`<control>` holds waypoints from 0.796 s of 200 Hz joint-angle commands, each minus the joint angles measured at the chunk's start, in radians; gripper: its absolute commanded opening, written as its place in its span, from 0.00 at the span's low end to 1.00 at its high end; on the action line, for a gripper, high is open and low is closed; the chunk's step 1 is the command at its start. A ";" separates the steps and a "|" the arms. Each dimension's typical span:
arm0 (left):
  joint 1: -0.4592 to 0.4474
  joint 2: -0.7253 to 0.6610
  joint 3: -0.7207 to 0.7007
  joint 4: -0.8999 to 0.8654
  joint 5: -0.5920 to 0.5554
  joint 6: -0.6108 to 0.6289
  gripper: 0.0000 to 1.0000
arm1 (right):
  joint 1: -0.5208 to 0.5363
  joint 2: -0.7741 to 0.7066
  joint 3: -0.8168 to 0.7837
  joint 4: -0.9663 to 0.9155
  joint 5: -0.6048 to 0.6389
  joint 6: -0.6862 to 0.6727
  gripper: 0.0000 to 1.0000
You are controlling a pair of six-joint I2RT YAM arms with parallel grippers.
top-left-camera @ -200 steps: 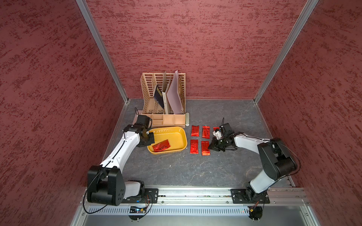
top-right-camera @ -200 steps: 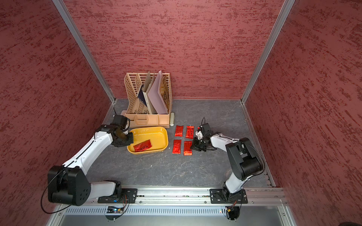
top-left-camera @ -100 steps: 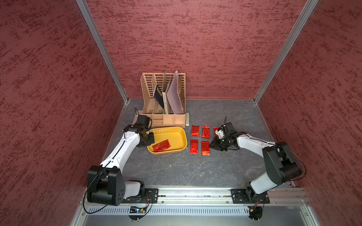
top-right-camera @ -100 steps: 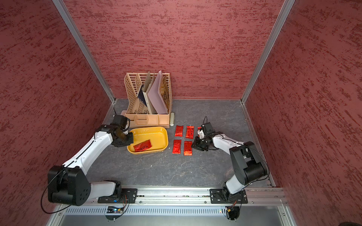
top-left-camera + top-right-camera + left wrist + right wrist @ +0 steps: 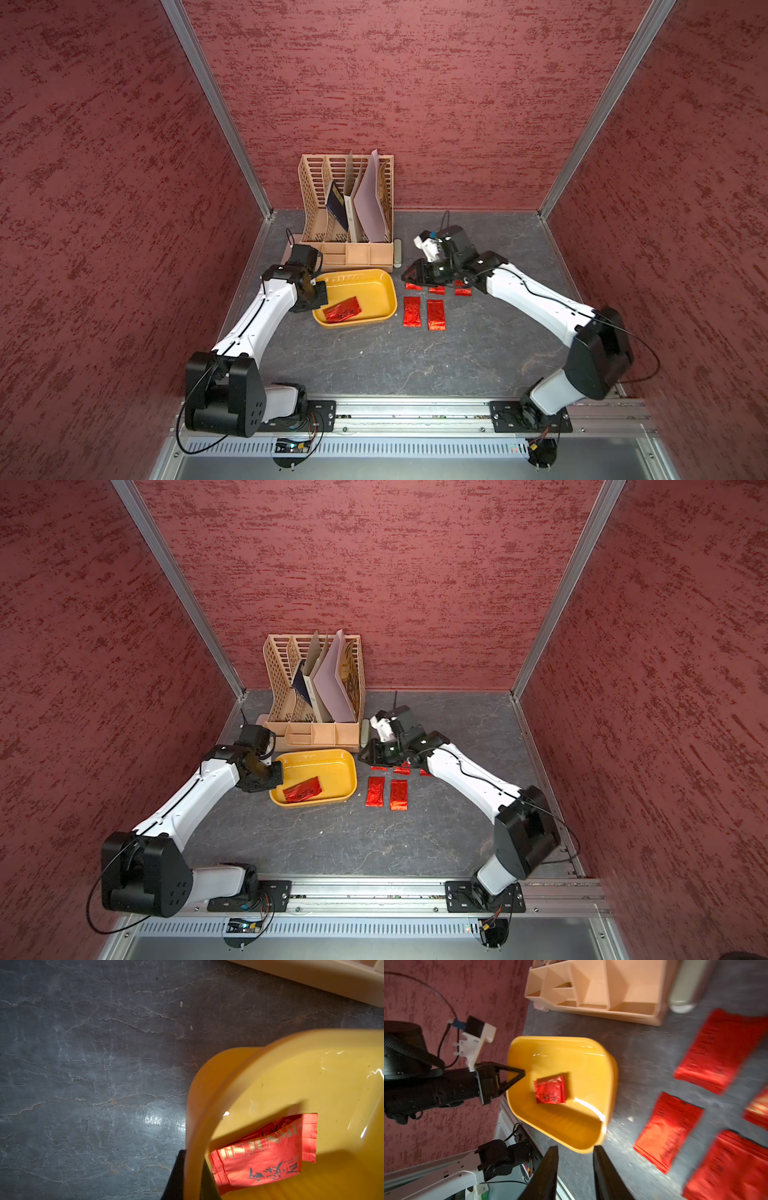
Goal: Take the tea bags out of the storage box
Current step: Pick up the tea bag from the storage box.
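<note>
Three mottled red walls (image 5: pixel 415 83) enclose dark veined grey tabletop (image 5: pixel 395 361).

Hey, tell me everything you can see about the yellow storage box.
The storage box is a shallow mustard-yellow tub, glossy plastic by its look, rectangular with rounded corners and a smooth rim. It sits open-topped on the grey table, just in front of the tan organizer without touching it. One red tea bag lies slanted inside. The left gripper pinches its end wall, fingers on either side.
</note>
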 commanded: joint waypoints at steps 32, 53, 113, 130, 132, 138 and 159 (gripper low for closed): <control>0.000 -0.013 0.000 0.027 0.001 -0.008 0.00 | 0.167 0.396 0.391 -0.194 0.070 -0.028 0.41; -0.001 -0.013 -0.002 0.027 0.003 -0.007 0.00 | 0.172 0.487 0.452 -0.194 0.069 -0.031 0.41; 0.000 -0.013 -0.001 0.027 0.005 -0.009 0.00 | 0.196 0.588 0.479 -0.151 -0.007 -0.024 0.38; 0.000 -0.013 0.000 0.027 0.004 -0.009 0.00 | 0.197 0.601 0.475 -0.140 -0.030 -0.017 0.31; 0.001 -0.013 0.000 0.027 0.004 -0.008 0.00 | 0.197 0.601 0.474 -0.137 -0.033 -0.017 0.31; 0.001 -0.013 0.000 0.027 0.004 -0.009 0.00 | 0.198 0.599 0.468 -0.127 -0.044 -0.013 0.28; 0.000 -0.013 -0.001 0.027 0.004 -0.009 0.00 | 0.197 0.580 0.447 -0.078 -0.080 0.000 0.16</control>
